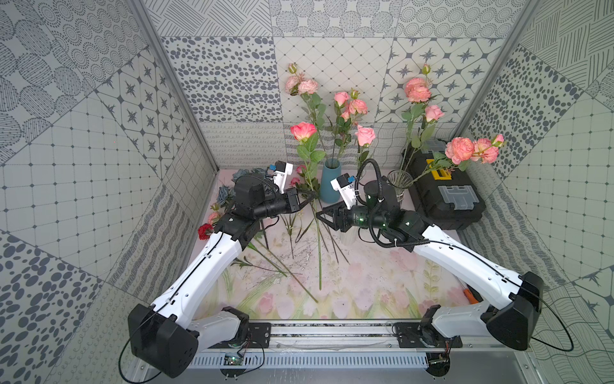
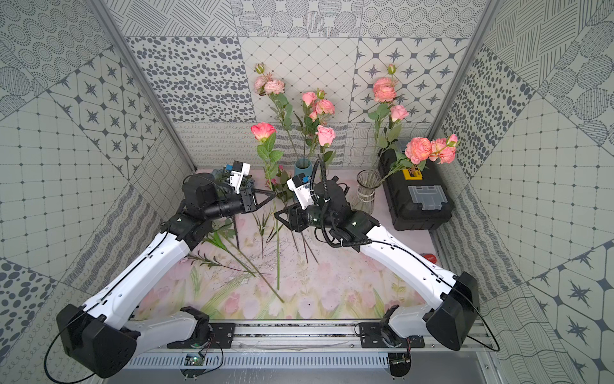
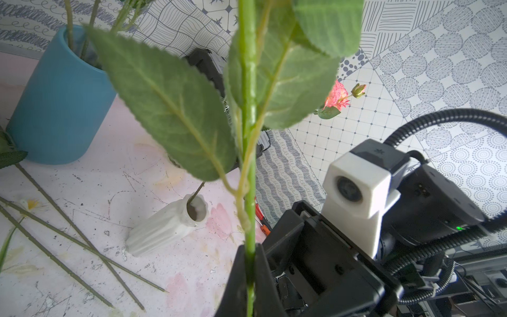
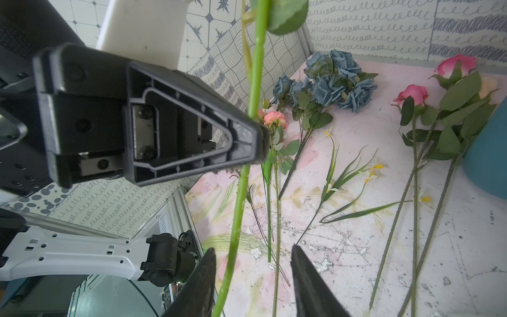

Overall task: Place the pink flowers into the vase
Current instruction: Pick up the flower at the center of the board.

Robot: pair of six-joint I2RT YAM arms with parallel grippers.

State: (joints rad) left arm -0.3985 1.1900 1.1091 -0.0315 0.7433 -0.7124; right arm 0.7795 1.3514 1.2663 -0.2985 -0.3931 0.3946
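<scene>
Left hand (image 1: 309, 196) clamped on upright pink flower (image 1: 303, 130) stem, bloom above it, blue vase (image 1: 330, 183) just beside; right hand (image 4: 252, 254) fingers apart, straddling stem lower down.

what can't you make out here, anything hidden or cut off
Bloom of the held pink rose: cut off by the top edge in both wrist views.
White ribbed vase: largely hidden under the right arm in both top views.
Blue-grey flowers: mostly behind the left arm in both top views.
Right end effector: stem passes between its open jaws in the right wrist view; contact unclear.
</scene>
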